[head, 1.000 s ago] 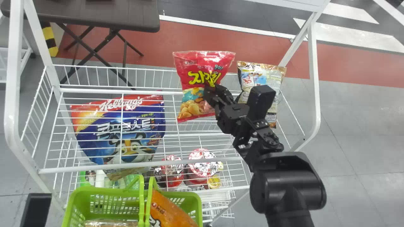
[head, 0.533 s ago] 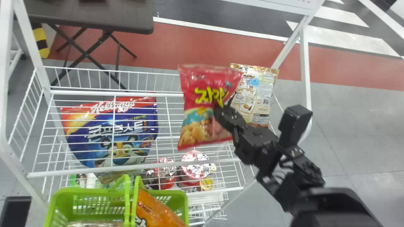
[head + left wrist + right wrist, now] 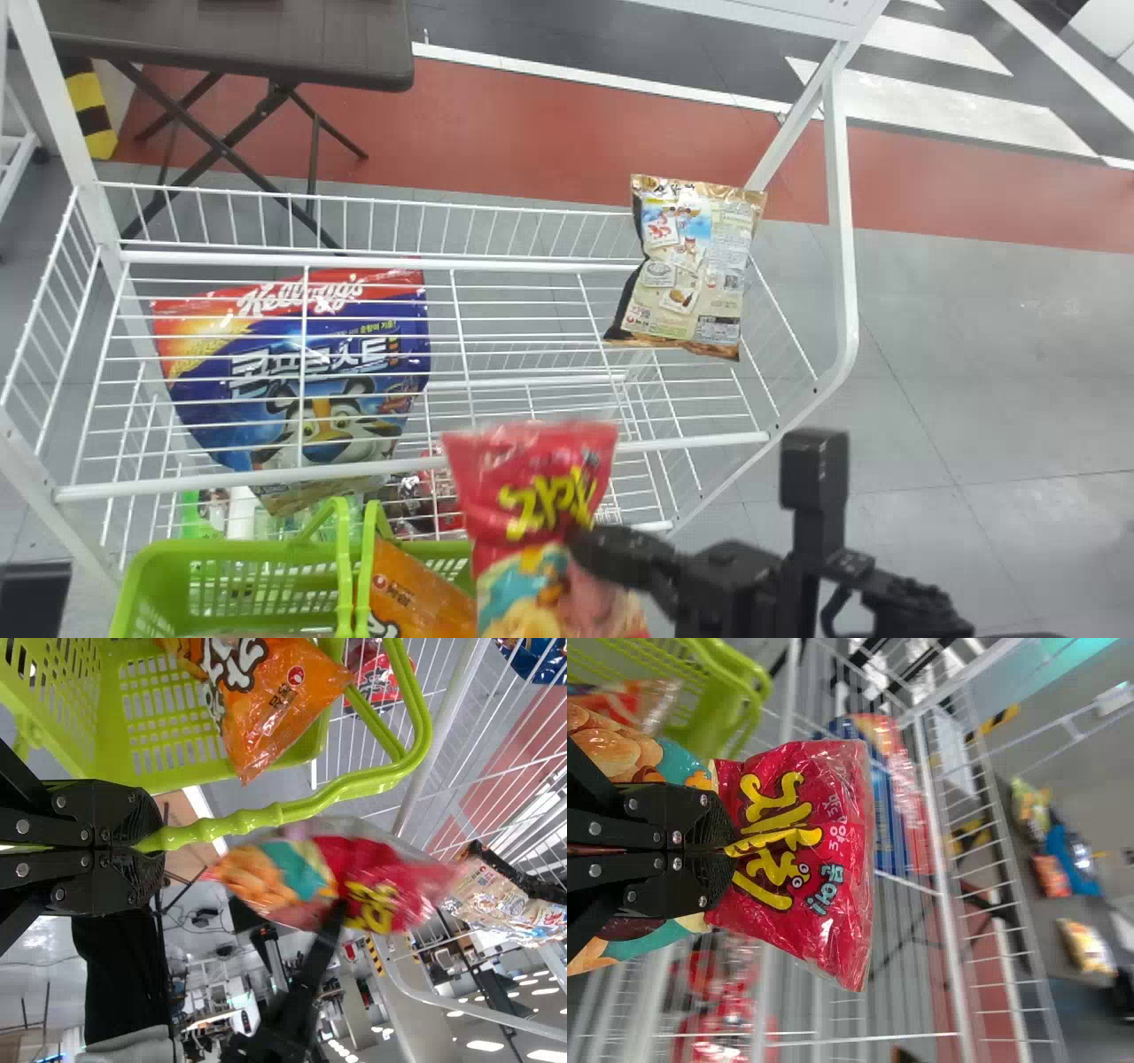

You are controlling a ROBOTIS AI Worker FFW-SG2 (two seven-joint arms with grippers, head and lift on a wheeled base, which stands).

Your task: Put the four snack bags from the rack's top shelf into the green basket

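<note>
White wire rack; beige bag atop

Red bag in right hand, green basket

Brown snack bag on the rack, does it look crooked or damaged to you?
A little askew: the brown snack bag tilts at the right end of the top shelf, its upper edge poking past the back rail. I see no tear or spill.
</note>
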